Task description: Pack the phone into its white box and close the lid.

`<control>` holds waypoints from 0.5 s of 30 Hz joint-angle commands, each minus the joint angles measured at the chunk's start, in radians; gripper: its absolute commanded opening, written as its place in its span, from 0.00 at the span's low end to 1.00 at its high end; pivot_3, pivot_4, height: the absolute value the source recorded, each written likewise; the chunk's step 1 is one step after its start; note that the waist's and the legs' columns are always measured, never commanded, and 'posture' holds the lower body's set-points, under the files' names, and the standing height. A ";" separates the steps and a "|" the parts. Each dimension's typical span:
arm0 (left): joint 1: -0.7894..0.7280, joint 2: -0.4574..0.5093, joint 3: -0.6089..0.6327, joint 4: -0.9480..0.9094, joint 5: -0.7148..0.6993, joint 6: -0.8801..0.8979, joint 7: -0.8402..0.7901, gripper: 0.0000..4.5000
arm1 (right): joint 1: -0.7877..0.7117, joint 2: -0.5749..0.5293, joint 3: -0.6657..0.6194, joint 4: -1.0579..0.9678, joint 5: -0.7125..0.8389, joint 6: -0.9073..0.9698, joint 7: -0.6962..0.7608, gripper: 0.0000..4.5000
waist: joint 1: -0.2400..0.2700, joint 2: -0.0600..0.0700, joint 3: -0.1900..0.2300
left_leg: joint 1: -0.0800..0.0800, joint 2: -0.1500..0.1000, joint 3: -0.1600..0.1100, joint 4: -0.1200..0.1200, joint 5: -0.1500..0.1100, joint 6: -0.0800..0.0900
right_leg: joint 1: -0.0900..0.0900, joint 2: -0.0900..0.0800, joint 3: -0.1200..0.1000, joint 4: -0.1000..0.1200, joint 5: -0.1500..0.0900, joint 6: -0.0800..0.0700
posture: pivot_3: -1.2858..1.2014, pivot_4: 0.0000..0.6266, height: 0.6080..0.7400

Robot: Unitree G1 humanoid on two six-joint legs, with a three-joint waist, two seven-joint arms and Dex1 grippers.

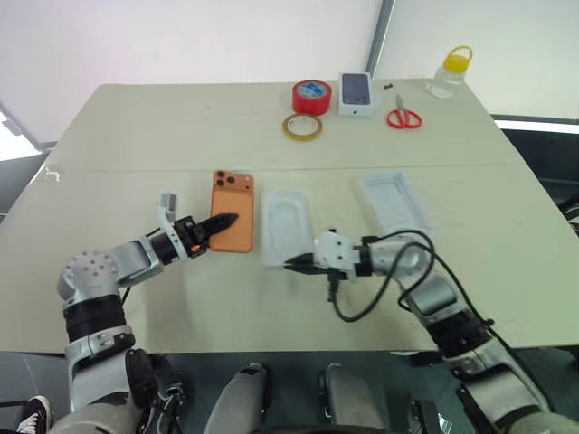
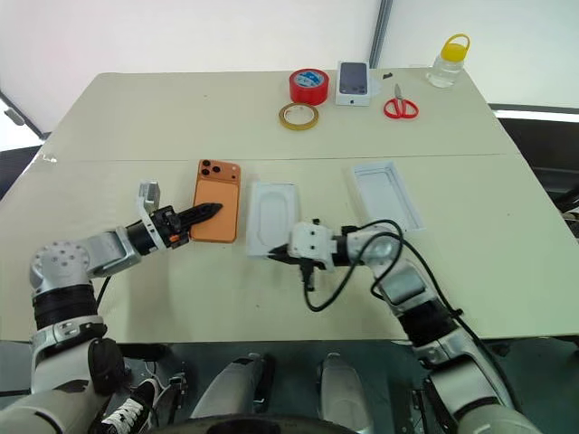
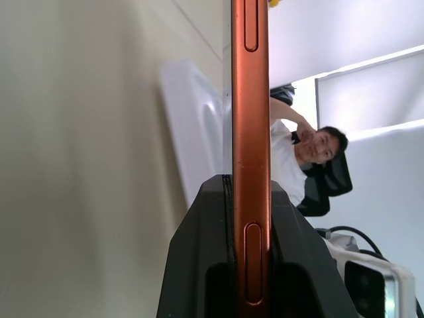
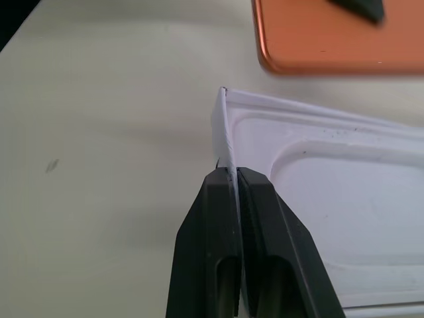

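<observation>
The phone (image 1: 232,211) is held back-up above the table (image 1: 136,136), long axis running away from the robot, lens cluster at the far end. Orange, rounded corners. No legible writing. The left gripper (image 1: 217,224) clamps its left edge. Just beside it, the right gripper (image 4: 233,192) pinches the white box (image 1: 287,226) wall.

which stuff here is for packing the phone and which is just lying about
For the job: phone in the left gripper; white box, its wall pinched by the right gripper; lid.
Lying about: red tape roll, yellowish tape ring, small phone box, scissors, bottle.
</observation>
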 commanded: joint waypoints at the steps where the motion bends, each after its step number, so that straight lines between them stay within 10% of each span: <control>1: -0.050 -0.006 0.027 -0.012 -0.036 -0.024 0.009 0.00 | -0.062 0.045 0.026 0.046 -0.059 0.019 -0.069 0.01 | 0.001 0.000 0.000 | 0.000 0.000 0.000 0.000 0.000 0.000 | 0.000 0.000 0.000 0.000 0.000 0.000 | 0.52 0.24 1.00; 13: -0.067 -0.004 -0.005 -0.013 -0.015 -0.066 0.008 0.00 | -0.093 0.068 0.048 0.091 -0.105 0.088 -0.116 0.01 | -0.002 0.000 0.000 | 0.000 0.000 0.000 0.000 0.000 0.000 | 0.000 0.000 0.000 0.000 0.000 0.000 | 0.52 0.24 1.00; 15: -0.063 -0.005 -0.009 -0.009 -0.009 -0.071 0.009 0.00 | -0.087 0.083 0.029 0.074 -0.075 0.133 -0.118 0.15 | -0.002 0.000 0.000 | 0.000 0.000 0.000 0.000 0.000 0.000 | 0.000 0.000 0.000 0.000 0.000 0.000 | 0.52 0.24 1.00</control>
